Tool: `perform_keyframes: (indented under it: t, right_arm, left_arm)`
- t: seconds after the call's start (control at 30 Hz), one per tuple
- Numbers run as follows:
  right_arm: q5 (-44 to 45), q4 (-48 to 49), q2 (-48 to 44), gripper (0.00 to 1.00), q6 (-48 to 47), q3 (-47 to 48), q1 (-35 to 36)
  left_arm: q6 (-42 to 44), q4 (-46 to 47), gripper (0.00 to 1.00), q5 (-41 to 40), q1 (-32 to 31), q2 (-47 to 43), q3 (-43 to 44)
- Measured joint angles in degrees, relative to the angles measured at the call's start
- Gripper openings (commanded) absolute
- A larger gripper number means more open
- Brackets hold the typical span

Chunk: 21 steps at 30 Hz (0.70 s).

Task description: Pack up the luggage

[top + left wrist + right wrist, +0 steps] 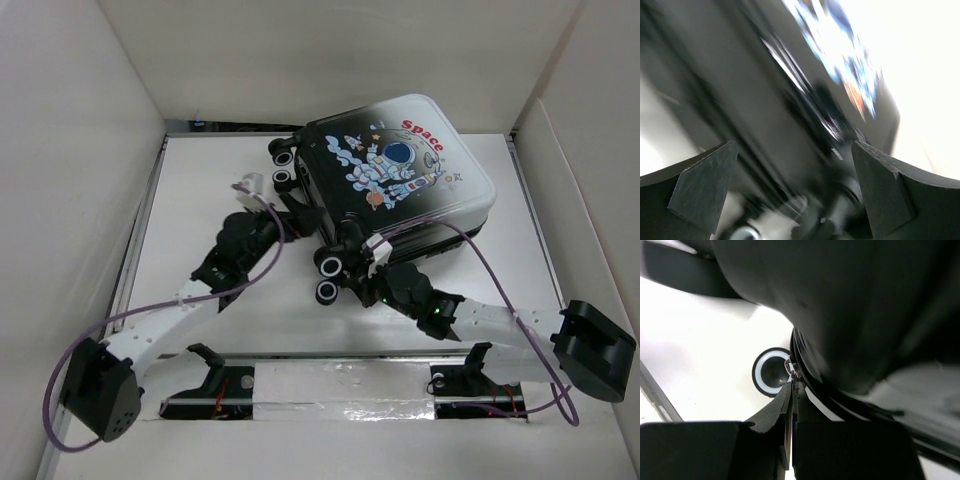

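The luggage (400,165) lies closed on the white table, astronaut and "Space" print facing up, its black wheels (328,278) toward the arms. My left gripper (285,208) is at the case's left side by the wheels. In the blurred left wrist view the gripper (792,170) is open, its fingers wide apart with the dark shell (790,100) just ahead. My right gripper (358,262) is at the near edge of the case. In the right wrist view the gripper (792,386) is shut on a small metal zipper pull (791,369) at the shell's seam (850,315), beside a wheel (771,371).
White walls (80,150) enclose the table on the left, back and right. Purple cables (500,280) loop off both arms. A taped strip (340,385) runs along the near edge between the arm bases.
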Motion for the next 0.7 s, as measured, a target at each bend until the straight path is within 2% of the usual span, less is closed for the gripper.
perform_keyframes:
  t: [0.1, 0.17, 0.3, 0.5, 0.7]
  right_arm:
    - [0.0, -0.76, -1.38, 0.0, 0.28, -0.63, -0.02]
    - [-0.22, -1.22, -1.86, 0.0, 0.42, -0.81, -0.17]
    - [-0.79, -1.51, -2.16, 0.0, 0.5, -0.9, -0.37]
    - [-1.16, -1.51, -2.16, 0.0, 0.55, -0.94, -0.48]
    - [-1.6, -1.51, -2.16, 0.0, 0.68, -0.96, -0.66]
  left_arm:
    - [-2.08, 1.7, 0.98, -1.25, 10.08, -5.05, -2.49]
    - [-3.98, 4.22, 0.97, -1.01, 17.51, -5.22, -2.86]
    - [-7.96, 9.18, 0.96, 2.25, 27.41, 4.11, -0.09]
    - [-10.14, 10.54, 0.95, 7.1, 29.38, 23.37, 12.7]
    - [-11.61, 14.29, 0.95, 10.47, 29.49, 34.21, 20.41]
